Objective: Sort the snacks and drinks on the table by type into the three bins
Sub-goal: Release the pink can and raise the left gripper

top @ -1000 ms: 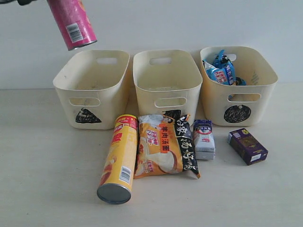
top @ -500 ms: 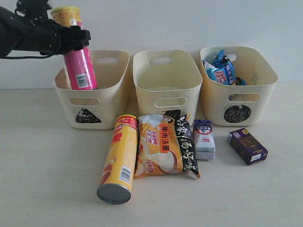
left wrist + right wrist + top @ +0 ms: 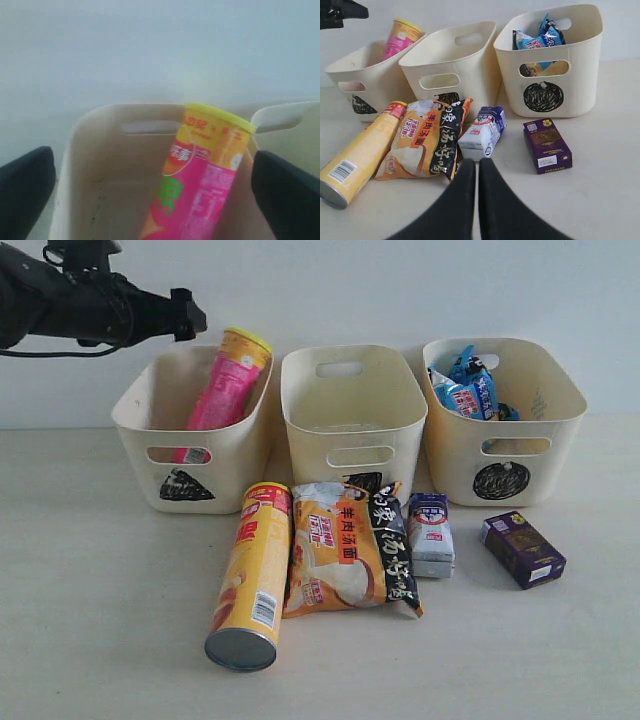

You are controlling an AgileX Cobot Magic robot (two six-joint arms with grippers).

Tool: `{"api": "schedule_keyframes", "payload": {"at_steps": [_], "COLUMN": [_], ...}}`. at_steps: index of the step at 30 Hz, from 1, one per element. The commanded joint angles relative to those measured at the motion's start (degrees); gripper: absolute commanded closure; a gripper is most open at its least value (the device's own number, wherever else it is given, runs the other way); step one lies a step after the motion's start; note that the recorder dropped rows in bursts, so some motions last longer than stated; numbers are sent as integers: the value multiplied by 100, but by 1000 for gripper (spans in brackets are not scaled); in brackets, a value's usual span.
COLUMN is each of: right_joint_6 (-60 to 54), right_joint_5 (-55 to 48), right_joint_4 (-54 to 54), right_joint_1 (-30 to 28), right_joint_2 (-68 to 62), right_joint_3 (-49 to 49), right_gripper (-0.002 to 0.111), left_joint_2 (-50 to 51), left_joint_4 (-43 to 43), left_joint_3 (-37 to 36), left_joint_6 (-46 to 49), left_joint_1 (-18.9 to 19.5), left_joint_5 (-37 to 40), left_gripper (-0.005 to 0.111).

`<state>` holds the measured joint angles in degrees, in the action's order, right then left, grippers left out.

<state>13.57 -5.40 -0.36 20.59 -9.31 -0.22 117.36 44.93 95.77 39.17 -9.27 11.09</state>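
Hovering over the triangle bin [image 3: 135,455], your left gripper [image 3: 186,314] had its fingers spread wide, gripping nothing. The pink can [image 3: 222,385] leaned inside that bin, yellow lid up against the far right corner. On the table [image 3: 90,620] in front lay the yellow can [image 3: 252,575], touching the orange-black noodle packet [image 3: 340,560], then the white-blue carton [image 3: 430,535] and, apart, the purple carton [image 3: 522,549]. The circle bin [image 3: 560,450] held the blue packet [image 3: 465,390]. Your right gripper [image 3: 474,195] was held well above the table, fingers pressed together on nothing.
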Motion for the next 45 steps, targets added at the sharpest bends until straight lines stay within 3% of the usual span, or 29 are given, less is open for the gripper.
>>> {"api": "schedule_keyframes", "payload": {"at_steps": [1, 4, 6, 13, 14, 18, 22, 28, 37, 45], "right_joint_6": [11, 11, 11, 35, 35, 35, 35, 22, -57, -110], "right_joint_5": [-7, -7, -7, -7, -7, -7, -7, -7, -7, 3], "right_joint_4": [-6, -6, -6, -6, -6, -6, -6, -6, -6, -6], "right_joint_1": [1, 1, 1, 1, 1, 1, 1, 1, 1, 1], "right_joint_2": [41, 41, 41, 41, 41, 41, 41, 41, 41, 41], "right_joint_3": [22, 22, 22, 22, 22, 22, 22, 22, 22, 22], "right_gripper": [108, 108, 108, 108, 108, 108, 108, 108, 108, 108], "left_joint_2": [-430, -756, -944, -1329, -1355, -1429, -1761, -2575, -4195, -5527], "left_joint_4": [44, 44, 44, 21, 21, -252, -1013, -1086, -1069, -138], "left_joint_3": [46, 46, 46, 46, 46, 33, -137, -655, -1818, -3028], "left_joint_6": [-209, -557, -615, -615, -640, -1381, -2088, -2161, -2244, -2331], "left_joint_1": [11, 11, 11, 11, 11, 11, 11, 11, 11, 11], "left_joint_5": [235, 544, 938, 2980, 3236, 3983, 3993, 3921, 3035, 2330], "left_gripper": [-3, 3, 15, 96, 102, 102, 102, 102, 102, 102]}}
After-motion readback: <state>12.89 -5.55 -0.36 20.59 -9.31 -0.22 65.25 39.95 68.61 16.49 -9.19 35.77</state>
